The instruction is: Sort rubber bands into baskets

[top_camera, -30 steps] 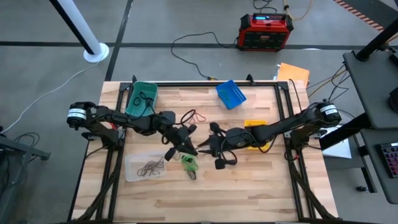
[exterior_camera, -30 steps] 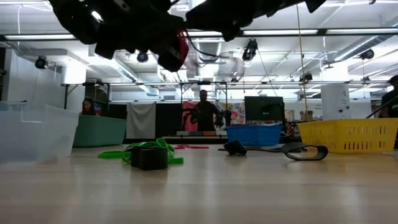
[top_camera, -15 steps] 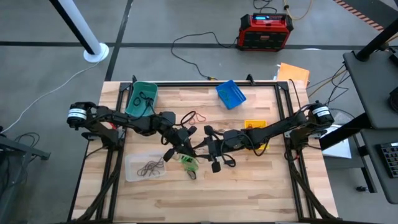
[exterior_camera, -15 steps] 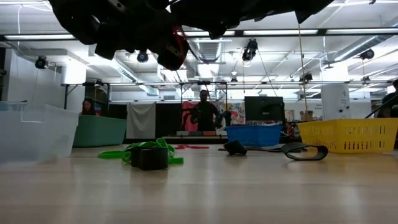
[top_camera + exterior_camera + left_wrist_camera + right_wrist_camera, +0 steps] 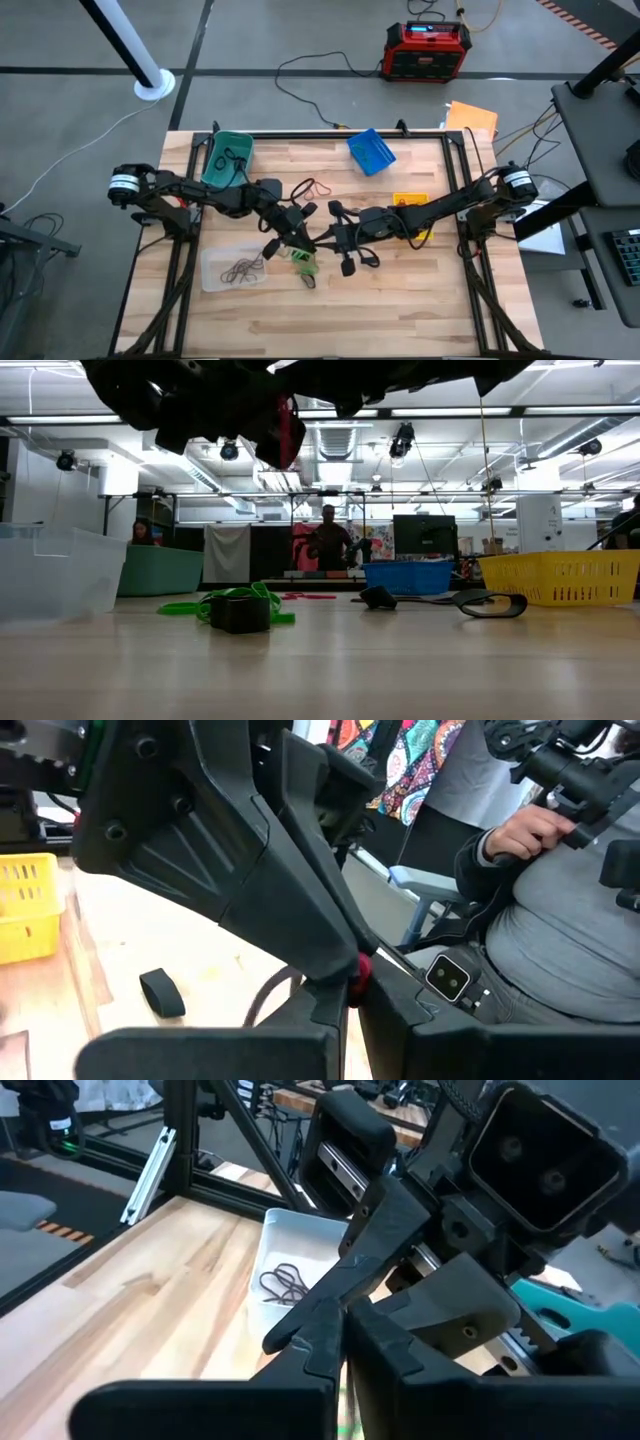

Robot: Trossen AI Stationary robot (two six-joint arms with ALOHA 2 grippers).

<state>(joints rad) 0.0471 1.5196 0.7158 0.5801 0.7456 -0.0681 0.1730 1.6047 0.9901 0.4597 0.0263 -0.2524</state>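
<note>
Since a second ago the right gripper (image 5: 322, 240) has slid in from the yellow basket's side toward the table's middle, and its fingers, parted then, are now pressed together; it meets the left gripper (image 5: 308, 238) almost tip to tip above the wood. The left gripper has hardly moved and its fingers are likewise pressed together, with a small red bit (image 5: 357, 973) showing at their tips in the left wrist view; whether this is a rubber band cannot be told. Just below both grippers lie green rubber bands (image 5: 304, 262) with a wide black band at their near end. A red band (image 5: 315, 187) lies on the far side of the left gripper, and dark loops (image 5: 366, 258) lie just beside the right gripper. The clear basket (image 5: 216, 270), with dark bands (image 5: 285, 1283) in it, sits near the left gripper at the table's near left edge; the teal basket (image 5: 238, 143) is behind the left arm, the blue basket (image 5: 371, 151) at the far edge, the yellow basket (image 5: 409, 201) under the right arm. Bare wood lies open toward the near edge and the near right corner. A person (image 5: 328, 542) stands in the room beyond.
</note>
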